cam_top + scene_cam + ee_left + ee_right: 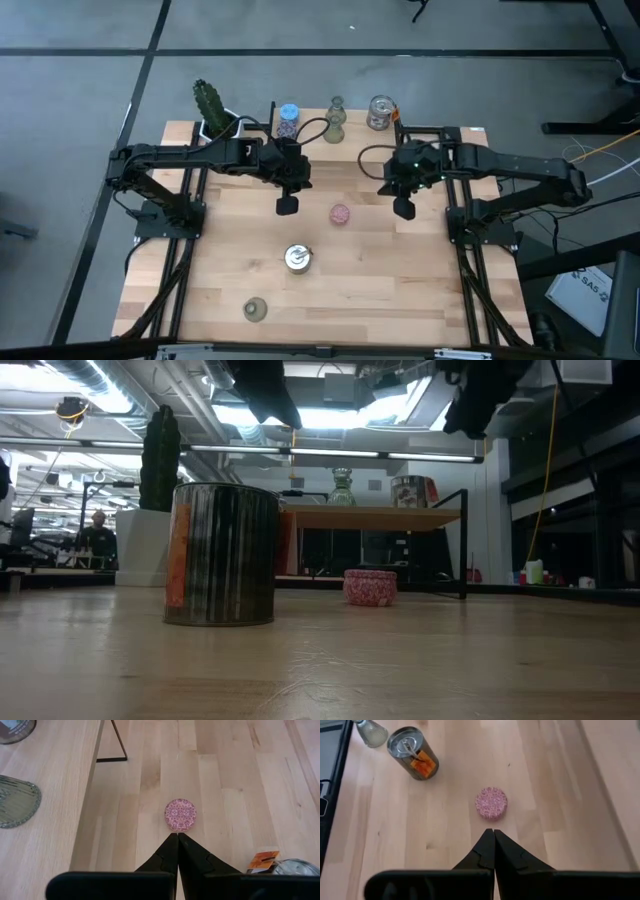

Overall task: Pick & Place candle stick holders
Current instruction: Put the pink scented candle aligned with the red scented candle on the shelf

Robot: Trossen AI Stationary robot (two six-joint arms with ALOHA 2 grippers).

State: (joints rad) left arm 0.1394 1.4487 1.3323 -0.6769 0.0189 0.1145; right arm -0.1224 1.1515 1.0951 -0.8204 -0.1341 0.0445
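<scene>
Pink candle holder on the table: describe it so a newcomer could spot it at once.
On the wooden table, look at the open middle, between the two shut robot hands, left hand and right hand. The pink candle holder lies there, apart from both. It is low, round and speckled, unlike the taller shiny cup nearer the front edge.

Pink holder: one. Blue holder: one. Olive holders: two. Silvery cups: two. Cactus pot: one.

overhead camera looks straight down; low one sits at tabletop level; both wrist cameras look past closed fingertips at the same pink holder just ahead.
</scene>
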